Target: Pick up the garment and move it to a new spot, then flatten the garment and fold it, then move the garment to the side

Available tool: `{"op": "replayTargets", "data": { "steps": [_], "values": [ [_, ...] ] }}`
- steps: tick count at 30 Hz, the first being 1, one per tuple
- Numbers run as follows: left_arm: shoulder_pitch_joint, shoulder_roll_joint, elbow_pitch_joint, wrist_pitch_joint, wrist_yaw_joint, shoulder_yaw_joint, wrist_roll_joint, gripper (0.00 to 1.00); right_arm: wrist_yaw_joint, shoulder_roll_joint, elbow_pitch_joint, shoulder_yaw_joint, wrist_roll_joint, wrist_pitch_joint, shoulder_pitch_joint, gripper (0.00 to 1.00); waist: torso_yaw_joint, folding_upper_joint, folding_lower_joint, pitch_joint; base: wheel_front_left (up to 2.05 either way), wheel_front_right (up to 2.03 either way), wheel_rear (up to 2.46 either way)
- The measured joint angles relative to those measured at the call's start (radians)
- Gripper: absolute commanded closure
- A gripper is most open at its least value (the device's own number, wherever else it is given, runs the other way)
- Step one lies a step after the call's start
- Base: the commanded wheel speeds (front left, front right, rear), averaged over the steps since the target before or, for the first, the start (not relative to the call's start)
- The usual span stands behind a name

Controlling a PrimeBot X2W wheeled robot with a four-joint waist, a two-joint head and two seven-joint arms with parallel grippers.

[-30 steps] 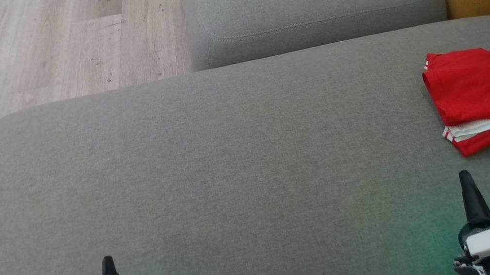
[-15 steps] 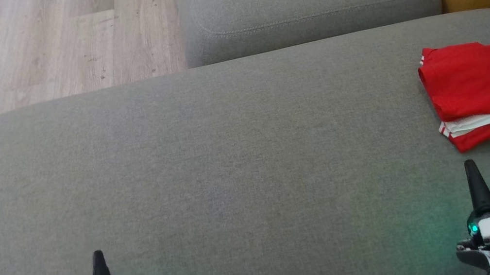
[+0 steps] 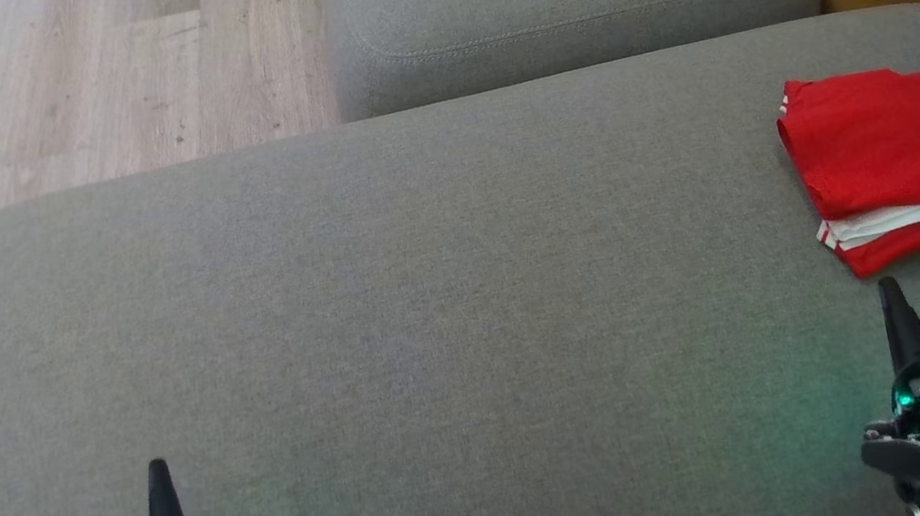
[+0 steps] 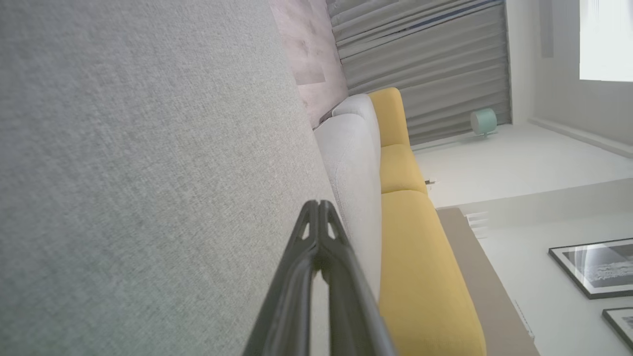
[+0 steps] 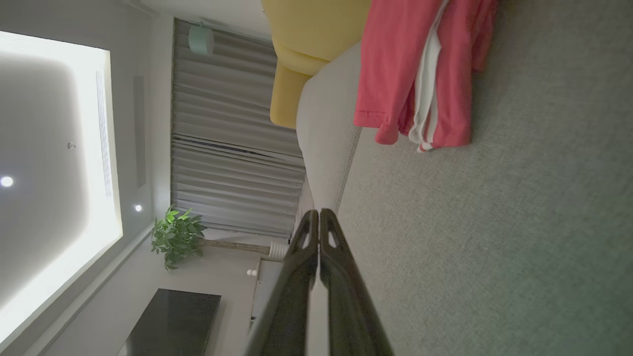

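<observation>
Eyes on a folded red jersey (image 3: 905, 151) with dark numerals and white trim, lying on the wide grey fabric sofa seat (image 3: 430, 300). Sits just ahead of the right hand (image 3: 890, 291) and a little to its outer side, near but with no contact. Shows from the right wrist too, up ahead of the fingertips, layers stacked, white stripes peeking out at the near end.

Right hand: closed, fingertips pressed together, gripping nothing. Same story at the left hand (image 3: 156, 477): closed and empty, low over bare grey fabric, well apart from the jersey, plain seat ahead of it.

Reads as the tail end of the job: folded, parked off to the side, nothing in either grip. Looks like the final move-aside step, done or all but done.

Calls for little next, perhaps only a check that the stack lies square. If a nudge is wanted, needs the right hand opened first. Then a low approach to the near fold, pinching all layers together. Risk there: catching only the top layer and peeling the fold open.
</observation>
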Motion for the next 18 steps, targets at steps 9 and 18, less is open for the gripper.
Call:
{"op": "replayTargets", "data": {
  "steps": [9, 18],
  "values": [
    [-0.032, -0.001, 0.004, 0.027, -0.013, 0.026, -0.102, 1.0, 0.0, 0.0, 0.005, -0.018, 0.101, 0.026, -0.012, 1.0, -0.009, 0.0, 0.0, 0.009, 0.0, 0.0, 0.0],
    [-0.051, -0.002, 0.014, 0.052, -0.029, 0.05, -0.203, 1.0, 0.0, -0.001, 0.006, -0.034, 0.199, 0.049, -0.042, 1.0, -0.018, 0.0, 0.0, 0.018, 0.0, 0.0, 0.0]
  ]
}}
